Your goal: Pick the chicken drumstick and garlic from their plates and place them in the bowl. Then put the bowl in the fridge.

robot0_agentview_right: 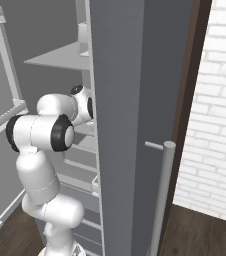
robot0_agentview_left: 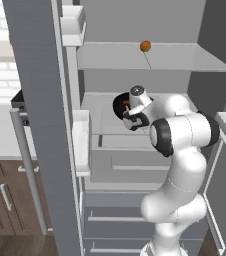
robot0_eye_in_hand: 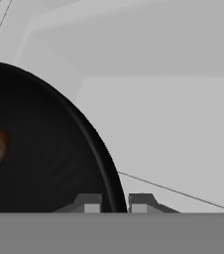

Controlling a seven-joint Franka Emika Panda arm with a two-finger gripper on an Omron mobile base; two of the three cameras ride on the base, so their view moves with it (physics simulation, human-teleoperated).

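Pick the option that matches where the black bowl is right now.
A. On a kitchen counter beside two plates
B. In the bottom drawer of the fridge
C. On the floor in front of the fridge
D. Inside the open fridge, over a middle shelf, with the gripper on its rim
D: the left base view shows the bowl inside the fridge at a middle shelf, and the hand view shows the gripper clamped on its rim.
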